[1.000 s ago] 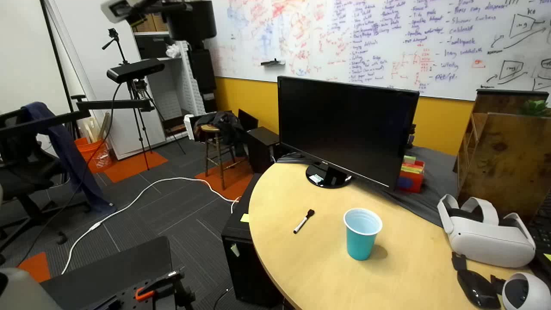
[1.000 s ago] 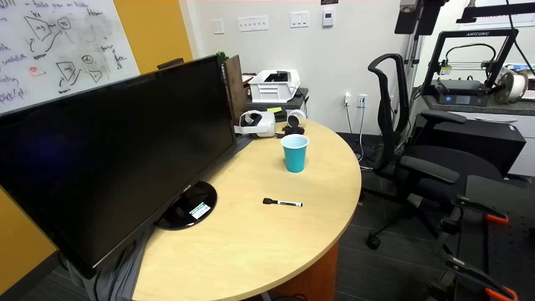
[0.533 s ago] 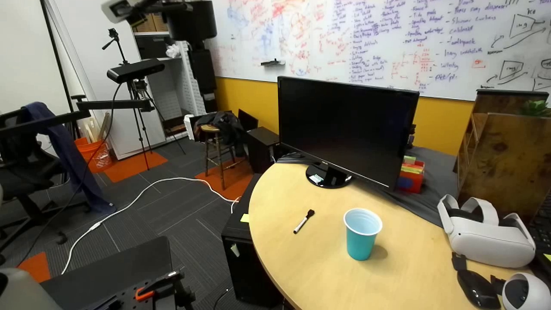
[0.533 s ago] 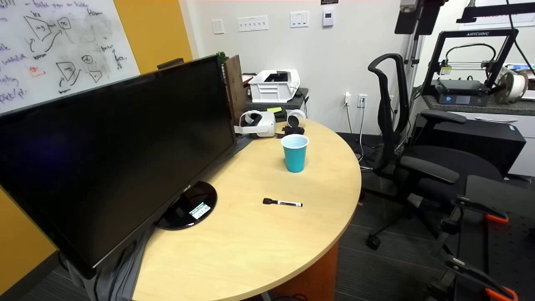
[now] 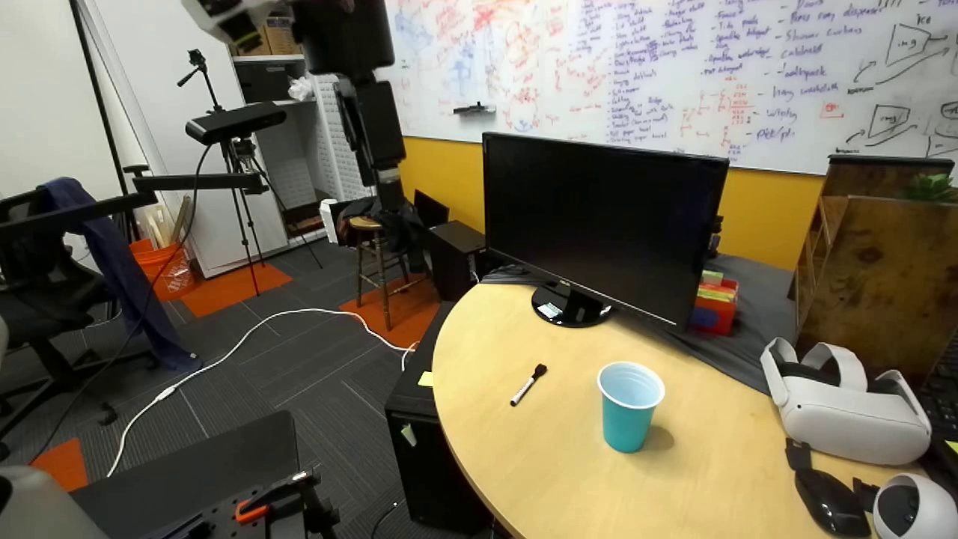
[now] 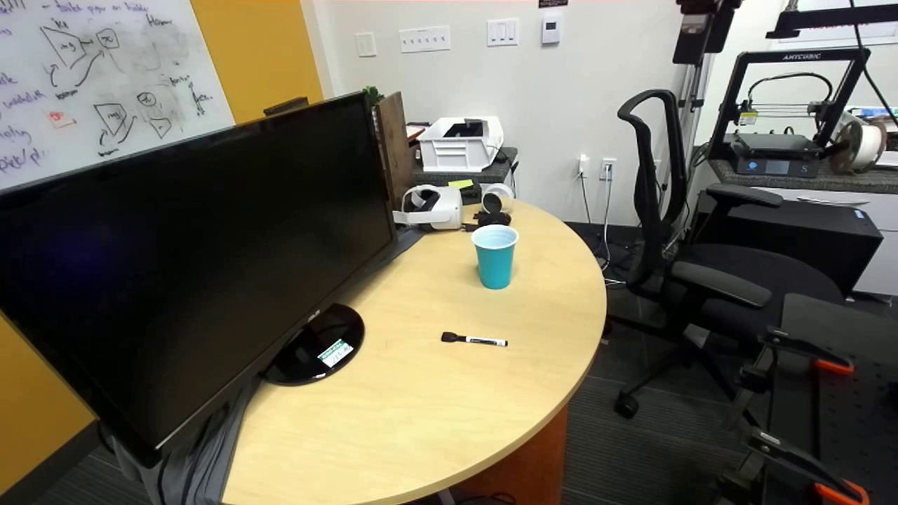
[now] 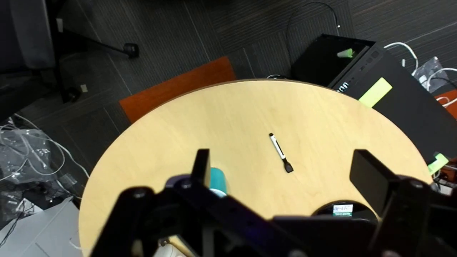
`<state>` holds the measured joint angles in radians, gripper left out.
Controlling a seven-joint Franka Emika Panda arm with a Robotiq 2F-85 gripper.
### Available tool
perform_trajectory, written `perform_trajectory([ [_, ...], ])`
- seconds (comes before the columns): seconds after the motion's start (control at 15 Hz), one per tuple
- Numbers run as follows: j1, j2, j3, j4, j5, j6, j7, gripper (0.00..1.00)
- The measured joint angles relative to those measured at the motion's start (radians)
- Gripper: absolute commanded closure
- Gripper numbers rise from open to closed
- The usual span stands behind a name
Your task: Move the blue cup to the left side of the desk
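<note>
The blue cup [image 5: 629,423] stands upright on the tan desk [image 5: 524,457] in both exterior views; the second point on it is here [image 6: 495,268]. A marker [image 5: 528,385] lies on the desk in front of the monitor, apart from the cup. My gripper [image 7: 282,157] is open with nothing between its fingers, high above the desk in the wrist view. The cup [image 7: 217,179] shows there far below, partly hidden behind the left finger. In an exterior view my gripper [image 5: 385,183] hangs in the air beyond the desk's edge, well away from the cup.
A large monitor [image 5: 599,224] stands at the desk's back edge on a round black base [image 6: 323,351]. A white VR headset [image 5: 853,419], a controller [image 5: 914,509] and a black object [image 5: 831,501] lie near the cup. A black computer case [image 7: 400,107] stands beside the desk.
Over the last half second the arm and gripper have moved down and a little to the right in an exterior view. The cup, marker and other things have not moved.
</note>
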<state>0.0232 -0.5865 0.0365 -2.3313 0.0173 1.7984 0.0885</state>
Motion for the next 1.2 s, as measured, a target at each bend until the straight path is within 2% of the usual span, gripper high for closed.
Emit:
perform_trajectory([
  [0.33,-0.017,0.0,-0.039,-0.035,-0.178,0.024,-0.131,0.0],
  [0.6,-0.032,0.001,-0.104,-0.085,-0.299,0.167,-0.241,0.0],
  [0.93,-0.071,0.01,-0.214,-0.145,-0.353,0.38,-0.356,0.0],
  [1.2,-0.087,0.043,-0.282,-0.165,-0.352,0.469,-0.457,0.0],
])
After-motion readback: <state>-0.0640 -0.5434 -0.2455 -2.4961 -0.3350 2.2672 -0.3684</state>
